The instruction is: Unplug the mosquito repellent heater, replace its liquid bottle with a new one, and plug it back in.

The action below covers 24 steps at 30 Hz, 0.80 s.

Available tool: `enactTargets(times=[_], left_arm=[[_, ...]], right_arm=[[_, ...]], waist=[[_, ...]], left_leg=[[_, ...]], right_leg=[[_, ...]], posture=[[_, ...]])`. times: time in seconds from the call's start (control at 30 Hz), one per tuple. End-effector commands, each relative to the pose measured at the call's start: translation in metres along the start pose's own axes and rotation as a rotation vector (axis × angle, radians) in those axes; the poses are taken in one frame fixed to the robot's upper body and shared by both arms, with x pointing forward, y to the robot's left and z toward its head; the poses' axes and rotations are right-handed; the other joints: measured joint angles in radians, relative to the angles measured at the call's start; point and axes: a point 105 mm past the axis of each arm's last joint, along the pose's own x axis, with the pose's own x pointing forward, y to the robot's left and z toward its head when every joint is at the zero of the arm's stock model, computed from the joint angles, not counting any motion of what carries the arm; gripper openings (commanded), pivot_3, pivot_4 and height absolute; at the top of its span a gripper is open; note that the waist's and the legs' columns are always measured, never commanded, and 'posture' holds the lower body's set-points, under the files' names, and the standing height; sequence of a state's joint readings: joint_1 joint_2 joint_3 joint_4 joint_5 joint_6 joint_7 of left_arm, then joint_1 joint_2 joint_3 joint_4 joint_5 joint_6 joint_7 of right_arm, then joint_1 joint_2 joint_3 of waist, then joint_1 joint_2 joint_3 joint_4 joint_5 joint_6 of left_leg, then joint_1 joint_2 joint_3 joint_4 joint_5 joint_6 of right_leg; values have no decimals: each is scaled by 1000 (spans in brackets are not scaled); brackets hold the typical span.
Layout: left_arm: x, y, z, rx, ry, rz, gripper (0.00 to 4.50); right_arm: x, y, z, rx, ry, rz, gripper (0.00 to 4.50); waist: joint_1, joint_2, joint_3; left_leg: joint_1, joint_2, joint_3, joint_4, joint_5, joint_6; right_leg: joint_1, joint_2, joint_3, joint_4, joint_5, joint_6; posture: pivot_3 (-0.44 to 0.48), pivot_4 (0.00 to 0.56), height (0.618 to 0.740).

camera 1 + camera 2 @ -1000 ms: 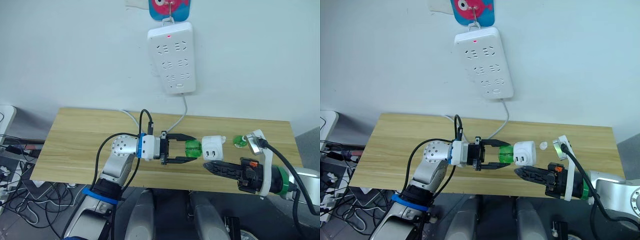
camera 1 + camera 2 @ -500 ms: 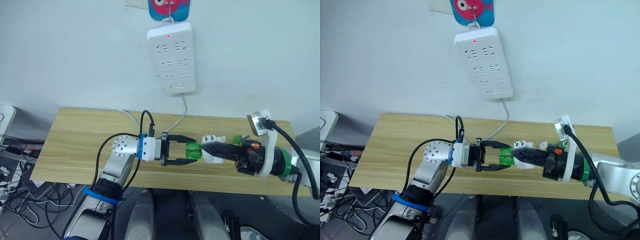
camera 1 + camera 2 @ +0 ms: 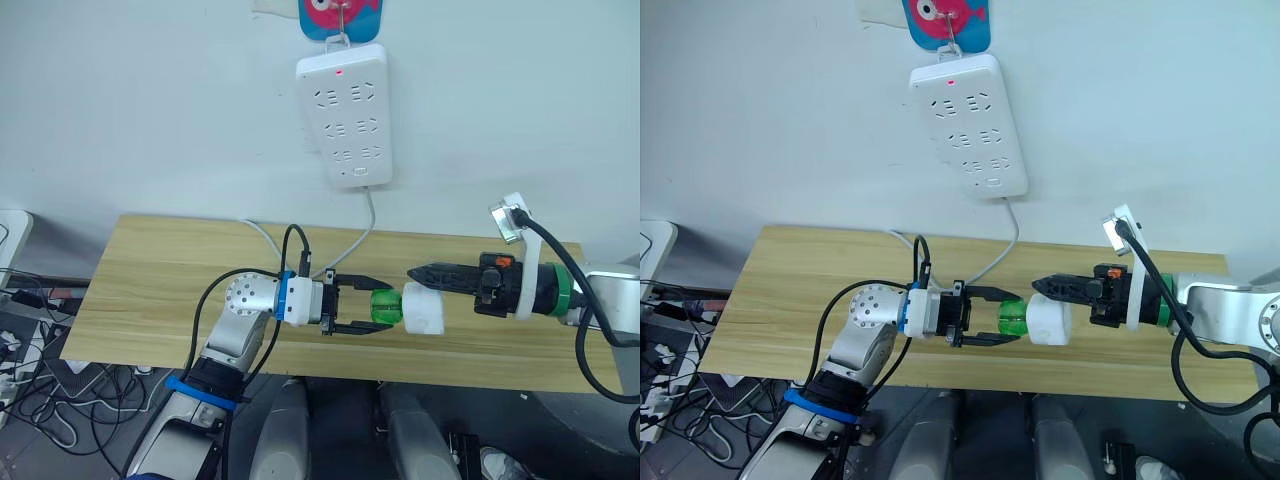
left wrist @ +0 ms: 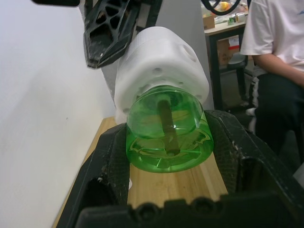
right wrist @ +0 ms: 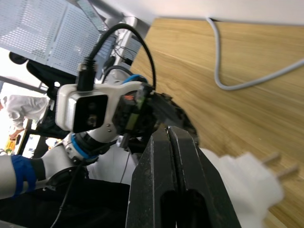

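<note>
Over wooden table: left pincer grips liquid bottle; right pincer closed, empty.

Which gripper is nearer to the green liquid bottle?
Left. The left gripper clamps the liquid bottle; the right gripper hovers apart, over the heater.

I count one small white rounded plastic heater and one tiny translucent green bottle with a dark wick rod seated in it. One long white power strip hangs on the wall, with one red light lit and one white cable trailing down. There is one wooden tabletop. I see two black two-fingered pincers: left, right. One seated person appears in my left wrist view.
</note>
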State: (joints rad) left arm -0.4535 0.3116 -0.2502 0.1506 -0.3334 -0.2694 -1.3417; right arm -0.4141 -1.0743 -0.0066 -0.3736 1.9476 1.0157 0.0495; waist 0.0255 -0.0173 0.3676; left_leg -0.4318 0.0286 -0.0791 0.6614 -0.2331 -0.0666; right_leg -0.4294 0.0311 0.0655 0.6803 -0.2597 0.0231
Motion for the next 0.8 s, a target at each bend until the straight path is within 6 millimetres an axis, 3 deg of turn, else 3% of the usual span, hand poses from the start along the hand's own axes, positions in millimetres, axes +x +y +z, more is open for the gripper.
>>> enactTargets(times=[0.03,0.37,0.57,0.8], left_arm=[[3,-3,11,35,-43,-10,2262],[3,-5,22,-6,-96,-13,2262],[2,0,17,-17,-72,13,2262],[2,6,9,-21,-28,52,2262]], right_arm=[[-1,2,0,3,14,-2,18],[-5,-33,-27,88,15,-149,18],[-7,-19,-48,123,51,-107,18],[-5,10,-55,112,46,1,18]], waist=[[0,0,0],[1,0,0],[0,0,0],[0,0,0]], left_leg=[[0,0,0,0,0,0],[0,1,0,0,0,0],[0,0,0,0,0,0],[0,0,0,0,0,0]], right_leg=[[0,0,0,0,0,0],[0,0,0,0,0,0],[0,0,0,0,0,0],[-1,0,0,0,0,0]], posture=[[143,350,740],[151,342,740],[149,341,740],[142,343,740]])
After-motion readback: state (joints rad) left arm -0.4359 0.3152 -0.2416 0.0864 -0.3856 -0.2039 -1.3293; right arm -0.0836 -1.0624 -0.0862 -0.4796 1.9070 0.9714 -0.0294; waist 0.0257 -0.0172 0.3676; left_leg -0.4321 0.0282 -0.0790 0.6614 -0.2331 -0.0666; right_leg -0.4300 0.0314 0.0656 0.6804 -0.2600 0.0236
